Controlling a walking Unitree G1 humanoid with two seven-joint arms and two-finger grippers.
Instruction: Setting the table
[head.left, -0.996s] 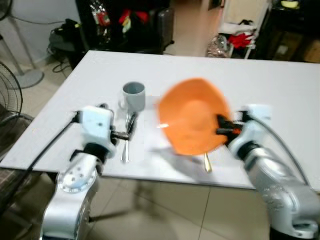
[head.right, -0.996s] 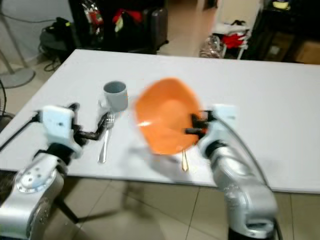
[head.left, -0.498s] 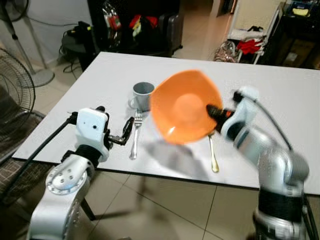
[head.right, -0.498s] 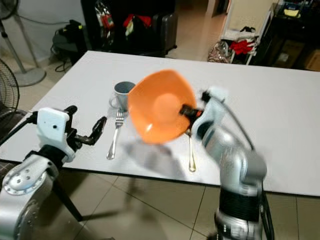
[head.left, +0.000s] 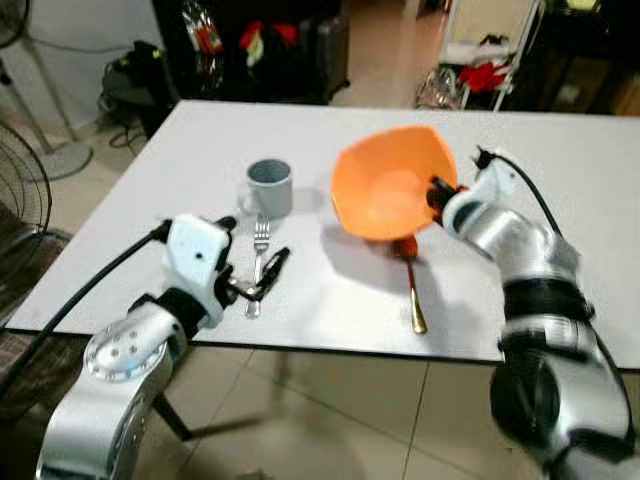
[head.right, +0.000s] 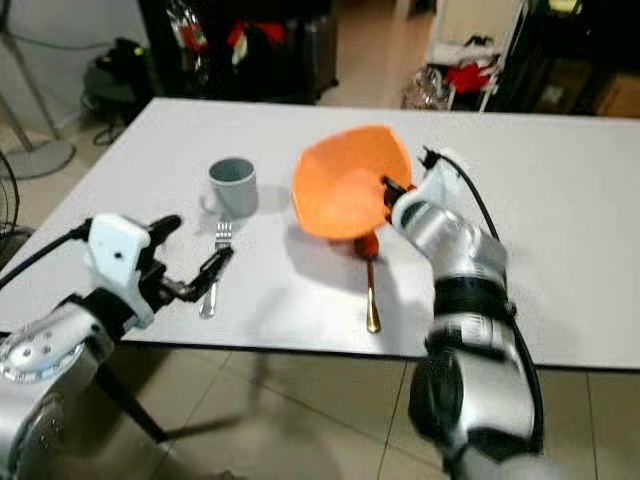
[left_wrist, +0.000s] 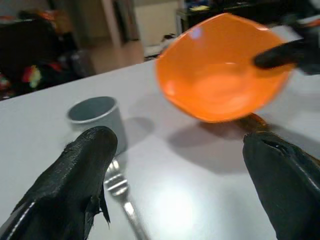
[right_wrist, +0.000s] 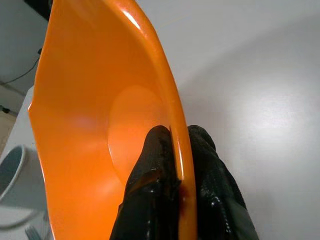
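Note:
An orange bowl (head.left: 385, 185) hangs tilted just above the white table (head.left: 560, 150), and my right gripper (head.left: 438, 190) is shut on its rim; the right wrist view has both fingers pinching the bowl's (right_wrist: 90, 130) edge. Under the bowl lies a gold spoon (head.left: 413, 296). A grey mug (head.left: 269, 186) stands to the left, with a silver fork (head.left: 258, 262) in front of it. My left gripper (head.left: 252, 278) is open, low over the table near the fork. The left wrist view faces the mug (left_wrist: 95, 117), the fork (left_wrist: 122, 202) and the bowl (left_wrist: 222, 75).
The table's near edge (head.left: 300, 345) runs just in front of both arms. A fan (head.left: 20, 190) stands on the floor at the left. Dark furniture and clutter (head.left: 250, 45) sit beyond the table's far edge.
My right gripper has carried the bowl further over the table and lower, close above the spoon's head. The camera has shifted. The left gripper stays by the fork.

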